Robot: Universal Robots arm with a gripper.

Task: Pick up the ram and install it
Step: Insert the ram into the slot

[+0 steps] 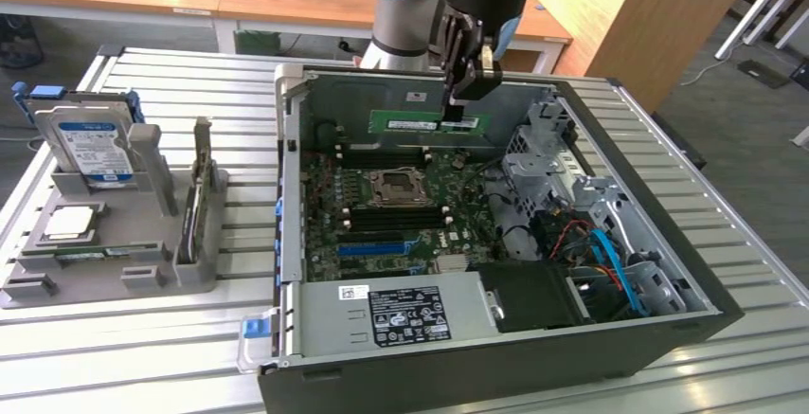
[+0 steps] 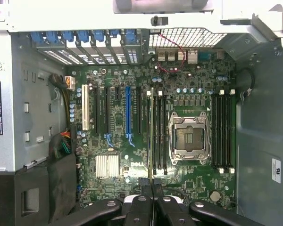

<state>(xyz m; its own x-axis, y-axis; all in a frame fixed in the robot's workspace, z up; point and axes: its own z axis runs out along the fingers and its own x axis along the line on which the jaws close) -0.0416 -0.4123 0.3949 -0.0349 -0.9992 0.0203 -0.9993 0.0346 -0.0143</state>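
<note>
The ram (image 1: 427, 122) is a long green board with a white sticker, hanging level and on edge over the open computer case (image 1: 657, 243), near its far wall. My gripper (image 1: 458, 106) is shut on the ram's top edge, towards the exterior view's right end. In the wrist view the ram (image 2: 152, 127) shows edge-on as a thin line between my gripper's (image 2: 151, 184) fingers. It hangs above the motherboard (image 2: 118, 141), roughly in line with the dark memory slots (image 2: 159, 132) beside the processor socket (image 2: 188, 136).
A grey fixture (image 1: 152, 277) on the exterior view's left holds a blue-labelled hard drive (image 1: 89, 144) and a silver-topped processor (image 1: 70, 223). The power supply (image 1: 392, 315) and cables (image 1: 607, 253) fill the case's near side. More memory slots (image 2: 221, 132) lie past the socket.
</note>
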